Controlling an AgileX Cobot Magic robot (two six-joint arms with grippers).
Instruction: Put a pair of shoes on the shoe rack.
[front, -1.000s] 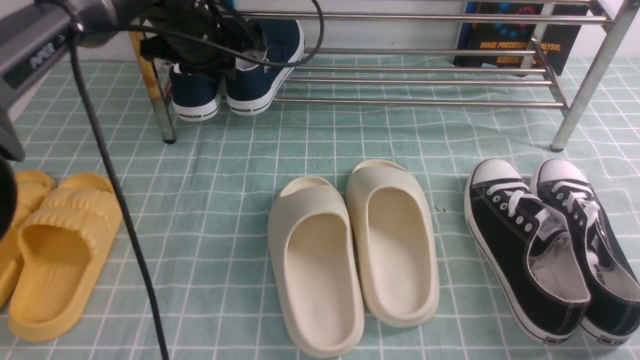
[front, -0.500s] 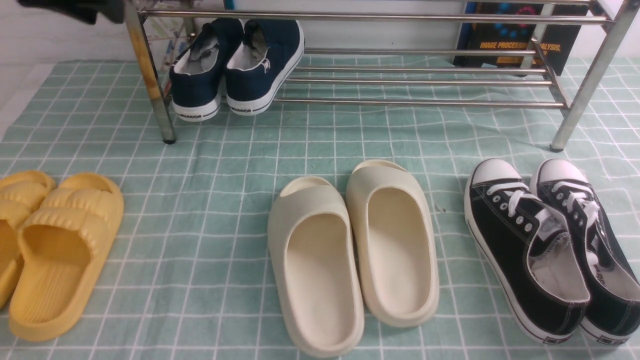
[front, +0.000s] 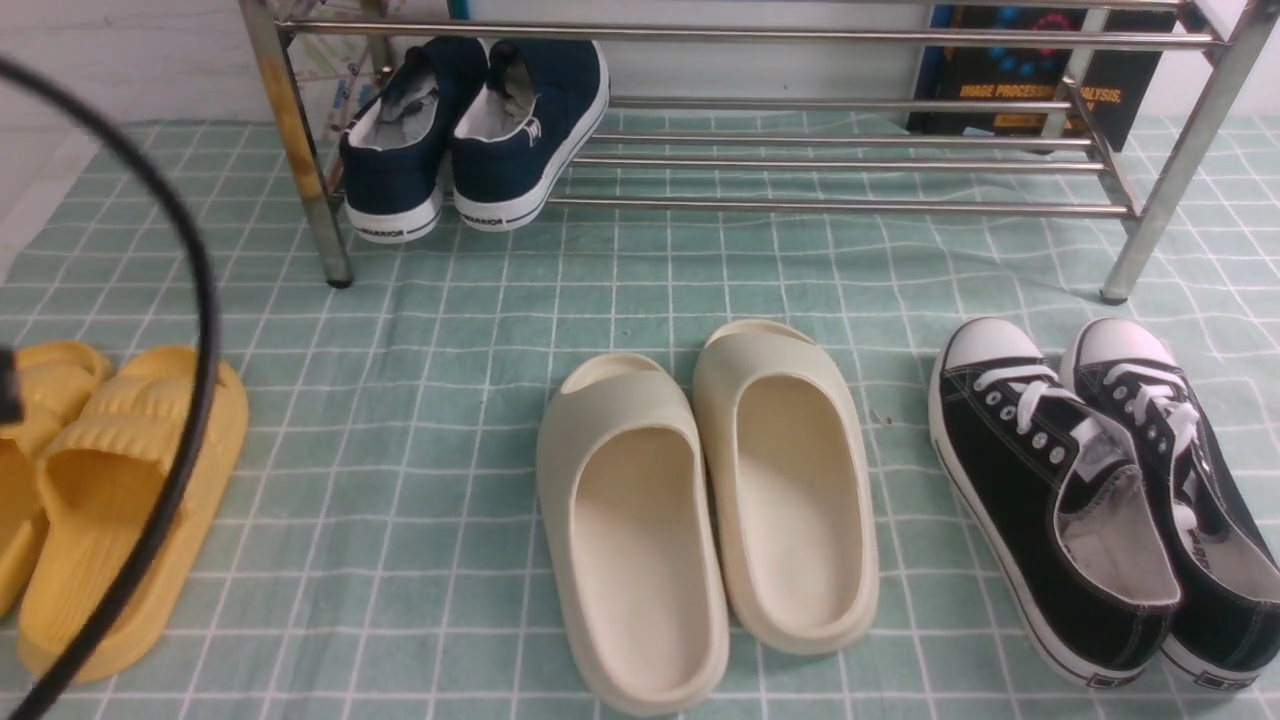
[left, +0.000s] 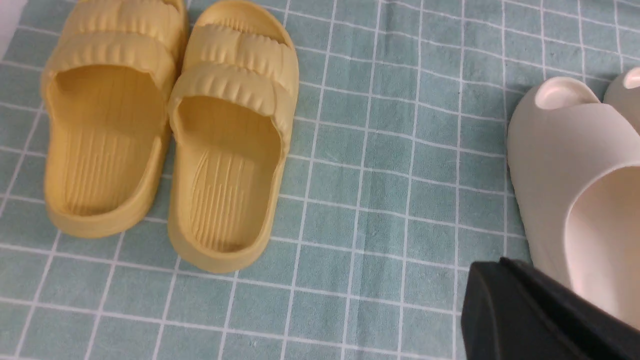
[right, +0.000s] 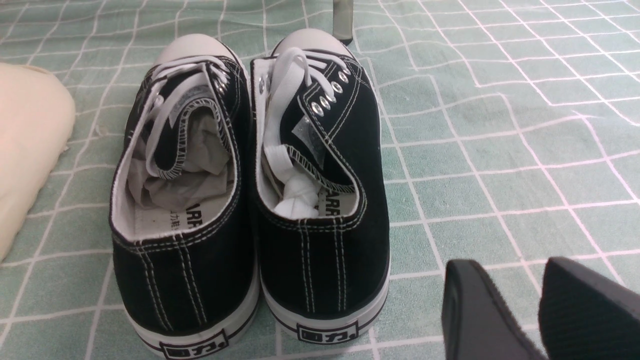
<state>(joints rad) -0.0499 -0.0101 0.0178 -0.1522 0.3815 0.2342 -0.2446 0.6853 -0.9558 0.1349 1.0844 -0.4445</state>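
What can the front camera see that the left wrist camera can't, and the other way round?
Only the front view shows the silver metal shoe rack, the navy blue canvas sneakers sitting on its lowest shelf, the black lace-up sneakers with white toes and a black cable.

Only the left wrist view shows a black piece of the left tool; whether it is open cannot be told.

Both show the ribbed yellow rubber slippers, the smooth cream foam slippers and the green checked cloth.
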